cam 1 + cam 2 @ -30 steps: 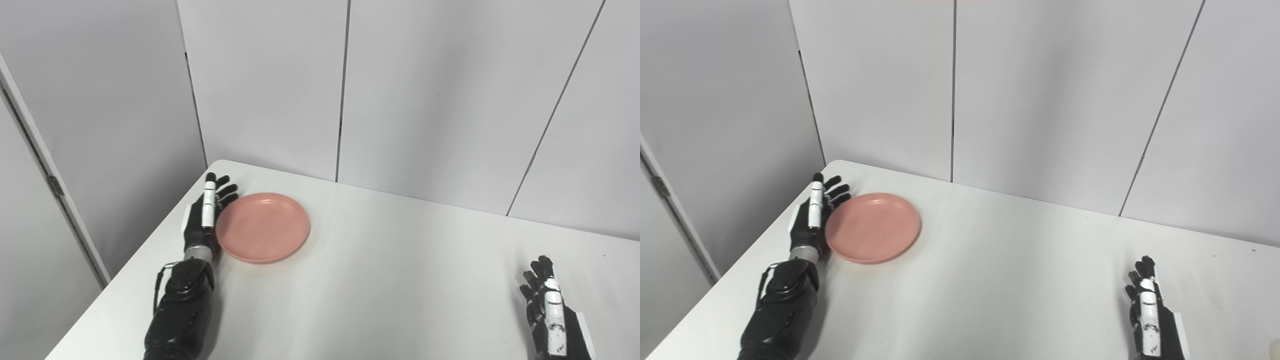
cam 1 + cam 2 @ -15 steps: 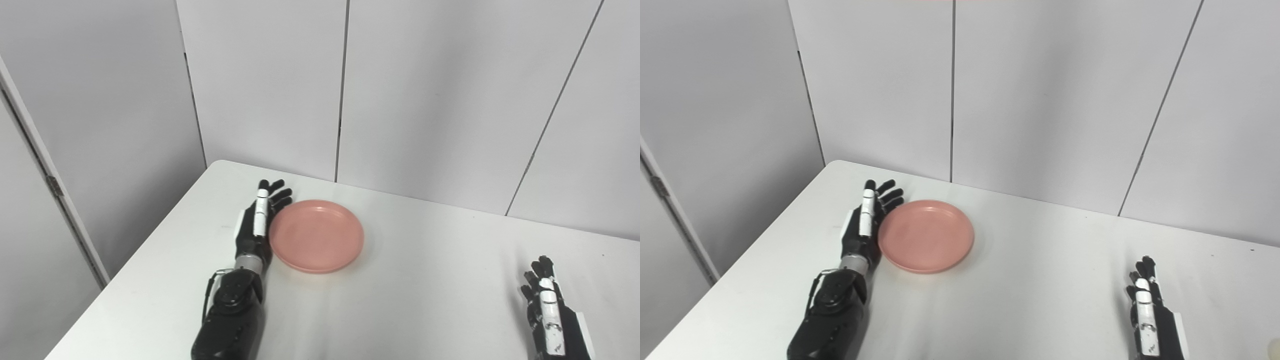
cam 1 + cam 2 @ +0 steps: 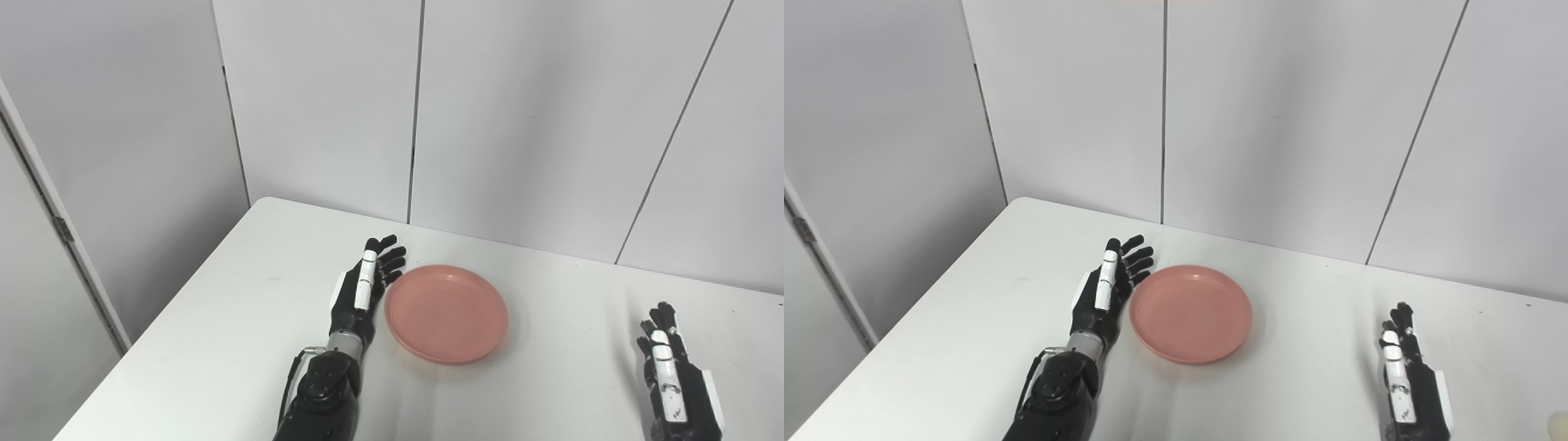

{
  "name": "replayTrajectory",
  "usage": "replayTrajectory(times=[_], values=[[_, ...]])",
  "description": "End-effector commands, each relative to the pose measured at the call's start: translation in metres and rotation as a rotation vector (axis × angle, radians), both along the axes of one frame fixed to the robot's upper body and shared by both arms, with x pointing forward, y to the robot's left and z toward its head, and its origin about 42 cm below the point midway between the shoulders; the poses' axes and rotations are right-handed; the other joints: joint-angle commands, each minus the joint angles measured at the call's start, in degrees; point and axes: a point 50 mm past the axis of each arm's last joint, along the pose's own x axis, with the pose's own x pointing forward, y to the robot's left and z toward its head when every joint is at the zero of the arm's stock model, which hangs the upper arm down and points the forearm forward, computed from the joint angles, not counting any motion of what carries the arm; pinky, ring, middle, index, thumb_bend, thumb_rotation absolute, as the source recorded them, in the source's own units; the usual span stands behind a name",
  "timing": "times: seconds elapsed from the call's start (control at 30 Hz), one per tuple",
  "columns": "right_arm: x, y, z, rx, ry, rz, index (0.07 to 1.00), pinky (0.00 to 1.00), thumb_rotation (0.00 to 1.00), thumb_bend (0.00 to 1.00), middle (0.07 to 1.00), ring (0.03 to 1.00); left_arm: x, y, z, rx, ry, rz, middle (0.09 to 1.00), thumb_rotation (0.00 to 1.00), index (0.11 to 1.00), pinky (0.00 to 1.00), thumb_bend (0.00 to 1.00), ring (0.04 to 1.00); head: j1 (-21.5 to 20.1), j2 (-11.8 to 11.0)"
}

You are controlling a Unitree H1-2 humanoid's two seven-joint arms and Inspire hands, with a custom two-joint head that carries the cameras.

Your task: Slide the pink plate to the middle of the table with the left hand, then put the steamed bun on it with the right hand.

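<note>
You are looking at the pink plate (image 3: 446,313) lying flat on the white desk (image 3: 202,343), somewhere near the desk's middle, a little toward the left side. Your left robot hand (image 3: 361,292) is standing on its edge just beside the plate's left rim, palm facing the plate, its fingers (image 3: 388,257) stretched out and slightly apart, grasping nothing. The fingertips are reaching past the plate's far-left rim; whether the palm is actually touching the rim cannot be told from either view.

Your right robot hand (image 3: 1404,380) is resting low at the desk's right side, well apart from the plate, also held upright with fingers extended and released, with nothing in it.

A pale rounded shape (image 3: 1559,425), possibly the bun, is peeking in at the bottom right corner of the right eye view, well to the right of the right robot hand; too little of it is showing to be sure.
</note>
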Motion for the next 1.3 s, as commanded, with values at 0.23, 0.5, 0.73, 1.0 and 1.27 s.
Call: replayTrajectory(times=[0.23,0.5,0.73,1.0,1.27], values=[[-0.008,0.02,-0.011,-0.007,-0.019,-0.012,0.966,1.0,0.86,0.56,0.972,0.945,-0.021,-0.017,-0.008,0.005,-0.006,-0.102,0.808,1.0,0.792,0.82,0.71,0.823,-9.19,2.77],[-0.007,0.039,-0.006,-0.017,-0.016,-0.015,0.961,1.0,0.86,0.59,0.964,0.958,-0.035,-0.027,-0.009,0.017,0.016,-0.203,0.842,1.0,0.825,0.88,0.7,0.858,-15.69,4.9],[-0.006,0.051,0.001,-0.037,-0.005,-0.013,0.969,1.0,0.85,0.62,0.971,0.973,-0.042,-0.026,-0.004,0.021,0.034,-0.261,0.863,1.0,0.843,0.92,0.68,0.888,-19.38,6.89],[-0.005,0.06,0.006,-0.034,-0.018,-0.002,0.974,1.0,0.83,0.62,0.974,0.981,-0.047,-0.023,-0.002,0.027,0.033,-0.288,0.861,1.0,0.842,0.89,0.63,0.875,-21.47,7.95],[0.003,0.045,0.022,-0.094,-0.07,-0.052,0.947,0.99,0.83,0.63,0.944,0.958,-0.043,-0.026,-0.007,0.057,0.044,-0.314,0.903,1.0,0.884,0.95,0.64,0.92,-23.99,7.64]])
